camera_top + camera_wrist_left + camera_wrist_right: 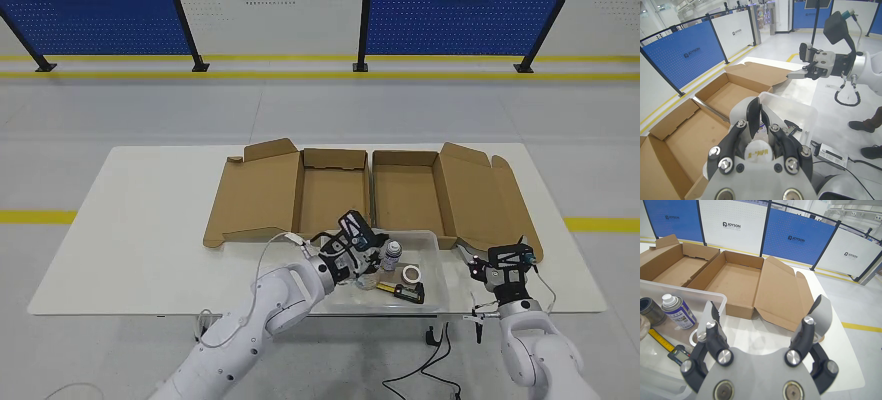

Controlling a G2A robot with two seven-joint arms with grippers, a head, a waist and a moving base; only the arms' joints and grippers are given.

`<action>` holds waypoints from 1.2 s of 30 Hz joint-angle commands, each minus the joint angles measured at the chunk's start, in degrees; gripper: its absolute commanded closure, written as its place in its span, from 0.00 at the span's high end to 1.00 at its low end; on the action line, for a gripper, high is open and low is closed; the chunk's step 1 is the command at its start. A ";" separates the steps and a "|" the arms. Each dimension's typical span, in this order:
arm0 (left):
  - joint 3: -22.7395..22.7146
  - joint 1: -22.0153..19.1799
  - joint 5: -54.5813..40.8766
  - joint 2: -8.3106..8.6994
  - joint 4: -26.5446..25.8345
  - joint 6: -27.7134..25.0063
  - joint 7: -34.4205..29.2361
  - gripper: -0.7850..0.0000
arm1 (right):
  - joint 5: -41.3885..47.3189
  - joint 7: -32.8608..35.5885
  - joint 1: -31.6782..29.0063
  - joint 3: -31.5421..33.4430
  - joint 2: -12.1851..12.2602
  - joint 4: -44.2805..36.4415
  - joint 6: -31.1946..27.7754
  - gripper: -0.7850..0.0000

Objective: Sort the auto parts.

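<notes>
Left gripper over clear bin, fingers clamped on white-ended item, its body hidden by them. Right gripper spread wide over table, just right of bin. Spray can and caliper in bin; white ring half hidden behind a finger.

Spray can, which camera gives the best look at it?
The right wrist view: the spray can stands upright in the bin, white cap and blue label in plain sight. The top view shows it small, next to the left gripper. In the left wrist view that gripper hides most of it.
</notes>
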 commanded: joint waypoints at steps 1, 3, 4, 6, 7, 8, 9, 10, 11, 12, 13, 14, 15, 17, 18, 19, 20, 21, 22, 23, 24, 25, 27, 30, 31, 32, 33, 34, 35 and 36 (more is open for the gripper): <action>-0.16 -0.28 0.39 -0.03 -0.68 0.15 -0.83 0.00 | 0.00 0.00 0.00 0.00 0.00 0.00 0.00 1.00; -0.36 -0.37 0.58 -0.05 -1.59 0.24 -1.70 0.00 | 0.00 0.00 0.00 0.00 0.00 0.00 0.00 1.00; -0.48 -0.39 0.62 -0.05 -2.09 0.27 -2.16 0.00 | 0.00 0.00 0.00 0.00 0.00 0.00 0.00 1.00; -0.70 -0.44 0.75 -0.05 -3.11 0.22 -3.19 0.00 | 0.00 0.00 0.00 0.00 0.00 0.00 0.00 1.00; -0.80 -0.43 0.89 -0.04 -3.65 0.26 -3.77 0.00 | 0.00 0.00 0.00 0.00 0.00 0.00 0.00 1.00; -0.84 -0.36 0.92 -0.03 -4.28 0.19 -4.37 0.00 | 0.00 0.00 0.00 0.00 0.00 0.00 0.00 1.00; -0.89 -0.25 0.96 -0.01 -4.97 0.01 -4.87 0.00 | 0.00 0.00 0.00 0.00 0.00 0.00 0.00 1.00; -0.95 -0.09 0.94 0.02 -5.61 -0.28 -5.34 0.00 | 0.00 0.00 0.00 0.00 0.00 0.00 0.00 1.00; -1.04 0.11 0.83 0.05 -6.23 -0.54 -5.67 0.00 | 0.00 0.00 0.00 0.00 0.00 0.00 0.00 1.00; -1.14 0.29 0.95 0.09 -6.70 -0.80 -5.98 0.00 | 0.00 0.00 0.00 0.00 0.00 0.00 0.00 1.00; -1.27 0.49 1.00 0.13 -6.98 -0.87 -6.17 0.00 | 0.00 0.00 0.00 0.00 0.00 0.00 0.00 1.00; -1.35 0.63 1.07 0.15 -7.20 -1.03 -6.24 0.00 | 0.00 0.00 0.00 0.00 0.00 0.00 0.00 1.00; -1.42 0.74 1.12 0.16 -7.27 -1.13 -6.26 0.00 | 0.00 0.00 0.00 0.00 0.00 0.00 0.00 1.00; -1.48 0.71 1.52 0.14 -7.15 -1.04 -6.15 0.00 | 0.00 0.00 0.00 0.00 0.00 0.00 0.00 1.00; -1.50 0.60 1.73 0.10 -7.02 -0.76 -6.05 0.00 | 0.00 0.00 0.00 0.00 0.00 0.00 0.00 1.00; -1.58 0.45 1.94 0.01 -6.92 0.10 -5.92 0.00 | 0.00 0.00 0.00 0.00 0.00 0.00 0.00 1.00; -1.46 0.14 2.39 -0.09 -6.86 0.81 -5.78 0.00 | 0.00 0.00 0.00 0.00 0.00 0.00 0.00 1.00; -1.25 -0.28 2.60 -0.23 -6.71 1.23 -5.59 0.00 | 0.00 0.00 0.00 0.00 0.00 0.00 0.00 1.00; -1.06 -0.81 2.48 -0.39 -6.45 1.56 -5.30 0.00 | 0.00 0.00 0.00 0.00 0.00 0.00 0.00 1.00; -0.90 -1.52 2.60 -0.56 -6.08 2.01 -5.05 0.00 | 0.00 0.00 0.00 0.00 0.00 0.00 0.00 1.00; -0.65 -2.26 2.70 -0.76 -5.62 2.51 -4.71 0.00 | 0.00 0.00 0.00 0.00 0.00 0.00 0.00 1.00; -0.37 -3.06 2.98 -0.98 -5.13 3.04 -4.33 0.00 | 0.00 0.00 0.00 0.00 0.00 0.00 0.00 1.00; 0.27 -4.60 3.09 -1.46 -3.95 4.20 -3.64 0.00 | 0.00 0.00 0.00 0.00 0.00 0.00 0.00 1.00; 1.19 -6.98 2.57 -2.29 -2.06 6.41 -2.91 0.00 | 0.00 0.00 0.00 0.00 0.00 0.00 0.00 1.00; 1.54 -7.86 2.66 -2.56 -1.41 6.88 -2.61 0.00 | 0.00 0.00 0.00 0.00 0.00 0.00 0.00 1.00; 1.85 -8.67 2.83 -2.83 -0.58 7.53 -2.32 0.00 | 0.00 0.00 0.00 0.00 0.00 0.00 0.00 1.00; 2.17 -9.44 3.00 -3.10 0.27 8.17 -1.97 0.00 | 0.00 0.00 0.00 0.00 0.00 0.00 0.00 1.00; 2.45 -10.18 2.95 -3.38 1.13 8.75 -1.53 0.00 | 0.00 0.00 0.00 0.00 0.00 0.00 0.00 1.00; 2.67 -10.95 2.92 -3.66 2.11 9.39 -1.15 0.00 | 0.00 0.00 0.00 0.00 0.00 0.00 0.00 1.00; 2.91 -11.76 3.09 -3.93 3.12 10.03 -0.76 0.00 | 0.00 0.00 0.00 0.00 0.00 0.00 0.00 1.00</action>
